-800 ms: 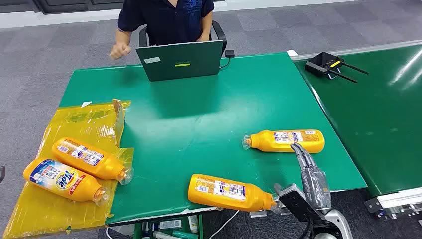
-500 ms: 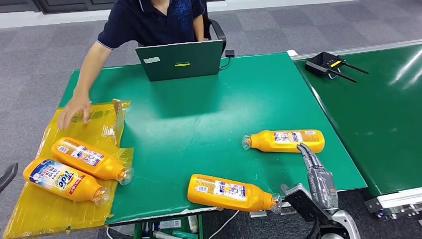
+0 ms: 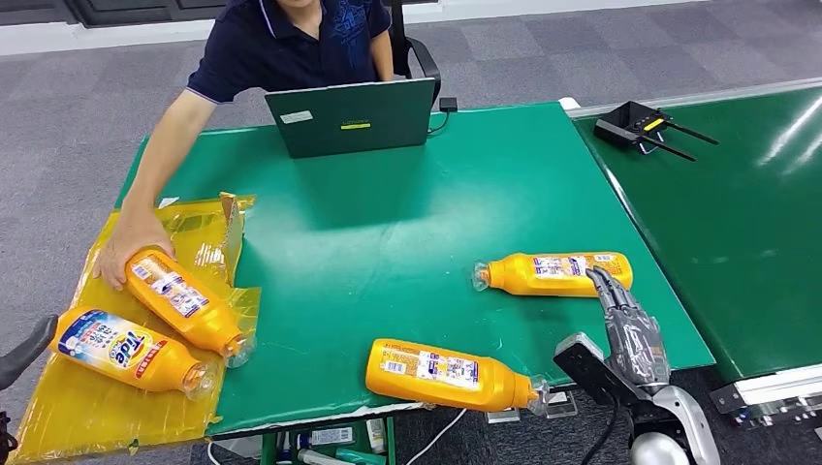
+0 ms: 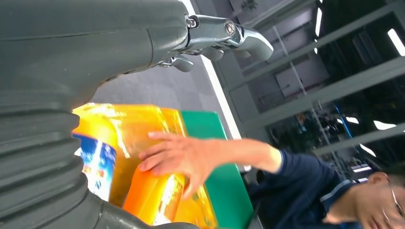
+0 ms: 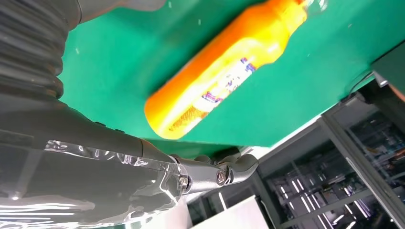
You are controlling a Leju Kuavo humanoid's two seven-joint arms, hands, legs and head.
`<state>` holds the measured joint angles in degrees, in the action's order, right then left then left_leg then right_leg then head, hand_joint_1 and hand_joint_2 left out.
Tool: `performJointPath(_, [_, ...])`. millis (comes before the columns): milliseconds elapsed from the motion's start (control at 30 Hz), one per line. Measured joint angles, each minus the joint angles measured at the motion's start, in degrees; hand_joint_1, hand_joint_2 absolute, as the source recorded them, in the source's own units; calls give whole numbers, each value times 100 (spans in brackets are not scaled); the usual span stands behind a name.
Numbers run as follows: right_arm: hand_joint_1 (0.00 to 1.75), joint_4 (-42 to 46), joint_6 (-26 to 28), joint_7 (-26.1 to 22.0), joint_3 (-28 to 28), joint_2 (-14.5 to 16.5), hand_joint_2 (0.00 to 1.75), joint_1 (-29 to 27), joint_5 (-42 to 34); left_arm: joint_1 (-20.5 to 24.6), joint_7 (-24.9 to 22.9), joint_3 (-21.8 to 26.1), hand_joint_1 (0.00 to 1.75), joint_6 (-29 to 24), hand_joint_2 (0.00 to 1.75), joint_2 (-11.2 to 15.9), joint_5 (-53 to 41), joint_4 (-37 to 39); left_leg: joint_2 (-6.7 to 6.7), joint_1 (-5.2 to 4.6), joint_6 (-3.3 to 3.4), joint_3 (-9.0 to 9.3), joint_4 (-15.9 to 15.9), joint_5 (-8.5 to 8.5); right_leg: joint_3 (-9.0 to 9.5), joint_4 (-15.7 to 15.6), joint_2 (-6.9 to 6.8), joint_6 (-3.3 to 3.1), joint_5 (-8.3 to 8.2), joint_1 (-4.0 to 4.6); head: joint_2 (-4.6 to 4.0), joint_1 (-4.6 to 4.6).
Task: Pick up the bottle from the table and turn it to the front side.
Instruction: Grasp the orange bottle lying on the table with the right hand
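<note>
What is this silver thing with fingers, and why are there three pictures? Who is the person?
It is a robot's right hand, reaching toward an orange bottle lying on a green table; it holds nothing yet. The big picture is from the robot's head. The other two come from cameras at its wrists, so they look tilted. Another orange bottle lies near the table's front edge. Two more lie on a yellow sheet, where a person's hand touches one bottle. The other has a blue Tide label. The robot's left hand is open too.

Bright even overhead light, glare on yellow plastic sheet (image 3: 145, 232), blurred wrist views.
</note>
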<state>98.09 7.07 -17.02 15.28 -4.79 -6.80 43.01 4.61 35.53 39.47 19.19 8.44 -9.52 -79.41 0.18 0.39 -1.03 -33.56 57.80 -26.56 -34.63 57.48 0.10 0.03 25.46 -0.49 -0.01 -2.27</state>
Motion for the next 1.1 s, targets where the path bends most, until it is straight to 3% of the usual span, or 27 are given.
performJointPath(333, [0,-871,-199,227,-139,-546,175,1036,334,-62,-28,-455,0,97,175,-257,4,-387,-1,0,1,2,2,3,2,1,0,5,-5,0,1,0])
performJointPath(767, [0,-1325,-199,241,-240,-765,175,1355,377,-125,-21,-566,0,116,175,-333,19,-512,-4,0,1,-2,2,1,1,1,-2,4,-2,0,1,0])
performJointPath(1100, [0,-2289,-493,-68,-630,-1292,175,2217,-2,-164,87,-772,0,182,175,-417,40,-640,-4,-3,11,-1,4,8,4,1,-3,14,-11,-10,0,1])
